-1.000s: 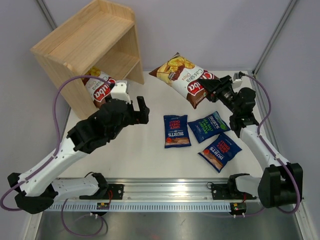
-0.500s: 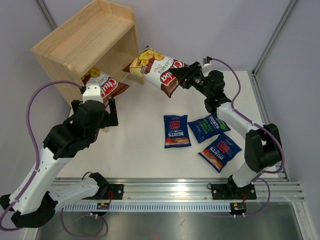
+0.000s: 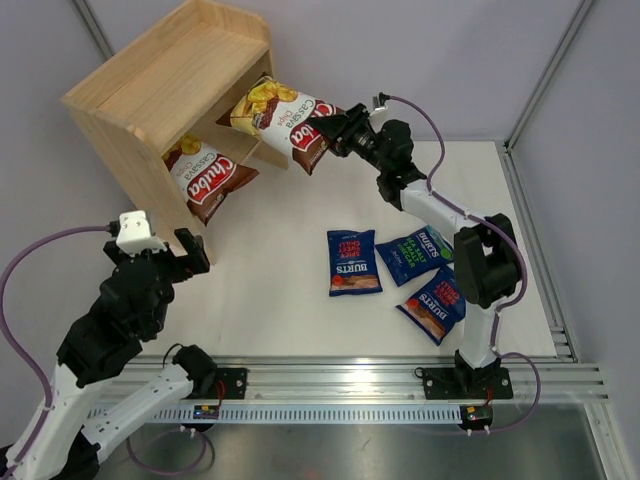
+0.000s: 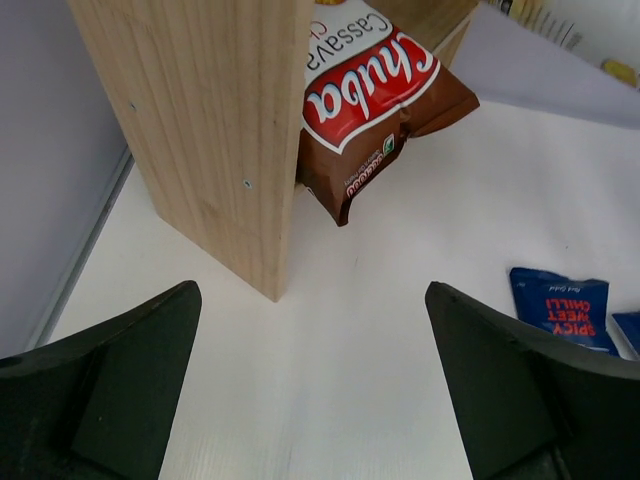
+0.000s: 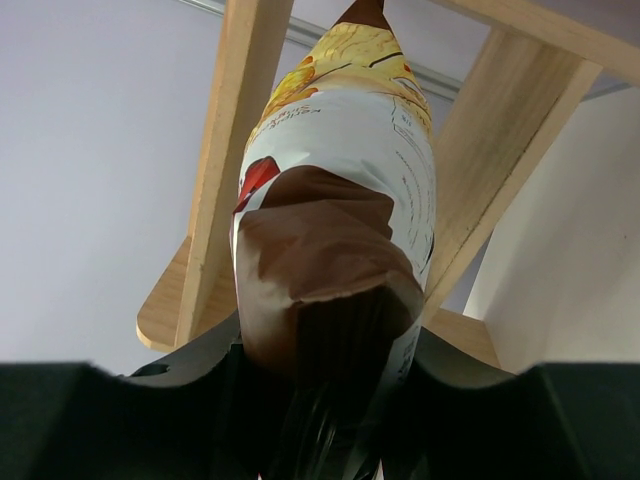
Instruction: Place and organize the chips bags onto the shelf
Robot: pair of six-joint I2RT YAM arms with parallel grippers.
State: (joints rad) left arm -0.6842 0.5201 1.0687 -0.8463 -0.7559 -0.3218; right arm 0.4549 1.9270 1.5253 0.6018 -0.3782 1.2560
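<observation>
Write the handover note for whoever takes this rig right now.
Left gripper: open, empty, near the shelf side panel.
Right gripper: shut on a Chuba bag, its far end at the shelf's open front.
Done: other Chuba bag at the shelf's bottom, sticking out.
Left: seat the held bag, straighten the other, then shelve three Burts bags lying on the table.
</observation>
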